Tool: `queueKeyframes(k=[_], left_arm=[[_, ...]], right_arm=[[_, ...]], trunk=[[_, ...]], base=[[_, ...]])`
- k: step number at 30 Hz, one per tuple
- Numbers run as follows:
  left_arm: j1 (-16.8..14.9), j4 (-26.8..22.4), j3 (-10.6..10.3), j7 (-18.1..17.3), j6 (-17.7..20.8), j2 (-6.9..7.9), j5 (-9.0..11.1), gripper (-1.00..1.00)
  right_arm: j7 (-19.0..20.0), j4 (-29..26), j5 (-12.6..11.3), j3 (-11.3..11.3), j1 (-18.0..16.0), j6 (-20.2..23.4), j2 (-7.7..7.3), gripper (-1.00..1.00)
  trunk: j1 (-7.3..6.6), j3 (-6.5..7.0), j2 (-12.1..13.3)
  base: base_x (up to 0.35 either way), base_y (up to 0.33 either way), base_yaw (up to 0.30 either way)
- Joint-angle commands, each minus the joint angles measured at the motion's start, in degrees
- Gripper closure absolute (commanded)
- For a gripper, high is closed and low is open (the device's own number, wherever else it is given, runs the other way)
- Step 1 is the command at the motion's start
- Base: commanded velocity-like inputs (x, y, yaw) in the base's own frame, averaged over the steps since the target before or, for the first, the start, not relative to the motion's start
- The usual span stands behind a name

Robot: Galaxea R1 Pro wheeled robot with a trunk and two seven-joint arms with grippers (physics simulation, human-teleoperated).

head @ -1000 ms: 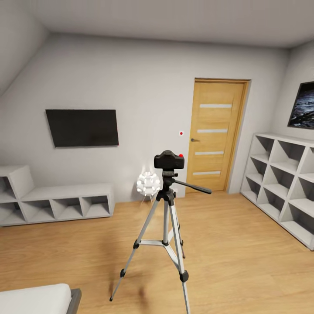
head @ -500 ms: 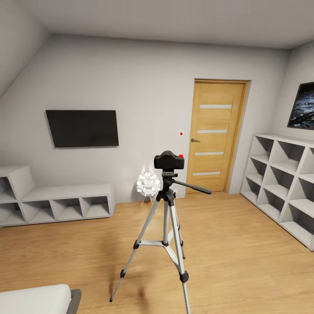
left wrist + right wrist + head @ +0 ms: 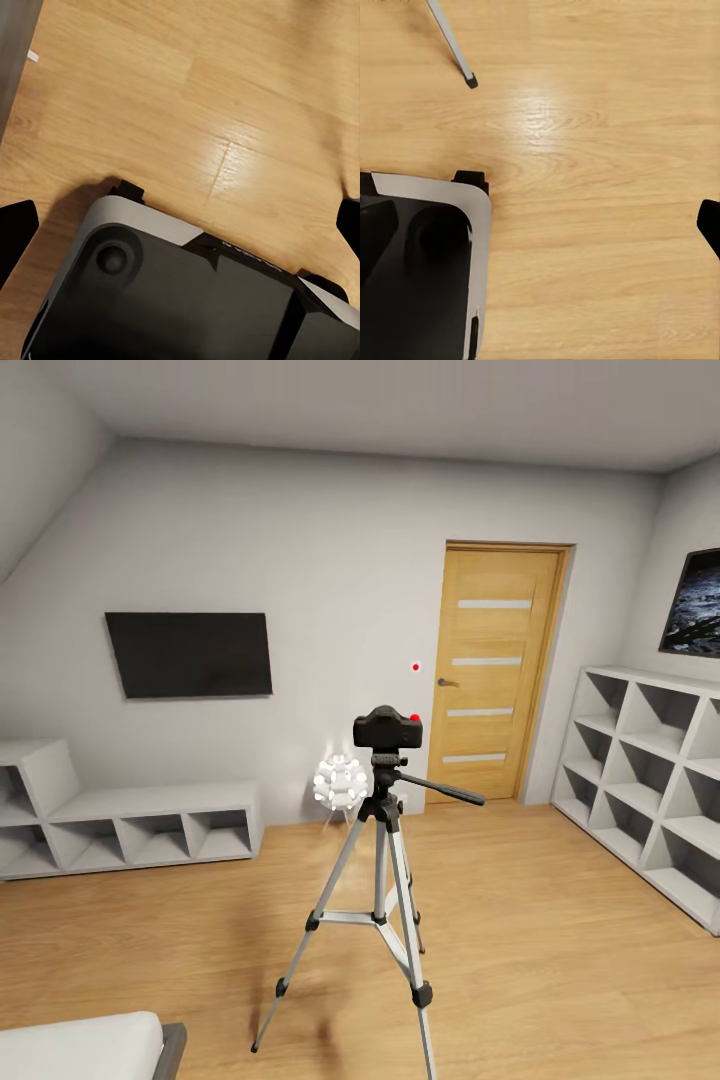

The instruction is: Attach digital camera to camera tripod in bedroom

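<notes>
Light wood plank floor (image 3: 560,920) runs across the bedroom to pale grey walls. The camera tripod (image 3: 385,880) stands mid-floor, legs spread, with the digital camera (image 3: 387,728) seated on its head. Door (image 3: 495,670) behind it, black TV (image 3: 189,653) on the wall, low white shelving (image 3: 150,825) along the wall below the TV, tall cube shelving (image 3: 650,780) on the right. Open floor all round the legs. My wrist views look down at planks and my own base (image 3: 187,300); one tripod foot (image 3: 471,81) shows. Both my grippers' fingertips sit wide at the frame edges with nothing between them.
</notes>
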Motion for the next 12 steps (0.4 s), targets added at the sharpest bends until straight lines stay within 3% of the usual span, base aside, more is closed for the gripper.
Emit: queueKeyframes(k=[1, 4, 12], left_arm=[[0.0, -0.1, -0.5, 0.2, -0.1, 0.01, 0.4, -1.0], [0.0, -0.1, -0.5, 0.2, -0.1, 0.01, 0.4, -1.0], [0.0, -0.1, -0.5, 0.2, -0.1, 0.01, 0.4, -1.0]], right_arm=[[0.0, 0.2, 0.4, 0.1, -0.1, -0.4, 0.1, -1.0], [0.0, 0.1, 0.5, 0.0, -0.1, -0.4, 1.19, -1.0], [0.0, 0.1, 0.5, -0.1, -0.1, -0.4, 6.01, -1.0]], trunk=[[0.02, -0.02, 0.0], [0.02, -0.02, 0.0], [0.02, -0.02, 0.0]], base=[[0.0, 0.0, 0.0], [0.0, 0.0, 0.0], [0.0, 0.0, 0.0]])
